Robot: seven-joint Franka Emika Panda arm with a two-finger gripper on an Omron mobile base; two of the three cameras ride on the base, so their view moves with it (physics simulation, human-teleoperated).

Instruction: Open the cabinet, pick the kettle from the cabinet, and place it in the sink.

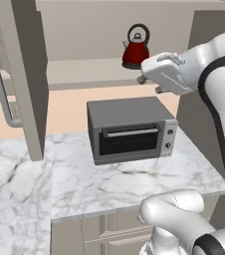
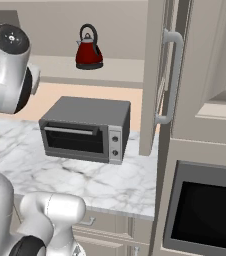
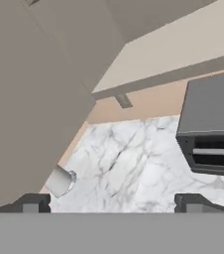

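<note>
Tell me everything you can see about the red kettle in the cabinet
The kettle is small and dome-shaped, with a glossy red body, a dark base band, a silvery lid and a black round loop handle arching above it. A short spout points to the left in the left base view. It stands upright on the plain beige shelf of the opened cabinet, above the toaster oven. Nothing grips it; the open gripper is apart from it.

The white arm rises tall, elbow bent high, its forearm reaching in toward the kettle [image 1: 136, 48]. The end effector [image 3: 113, 203] hovers beside the kettle, dark fingertips [image 3: 32, 203] spread wide apart, gripping nothing.
</note>
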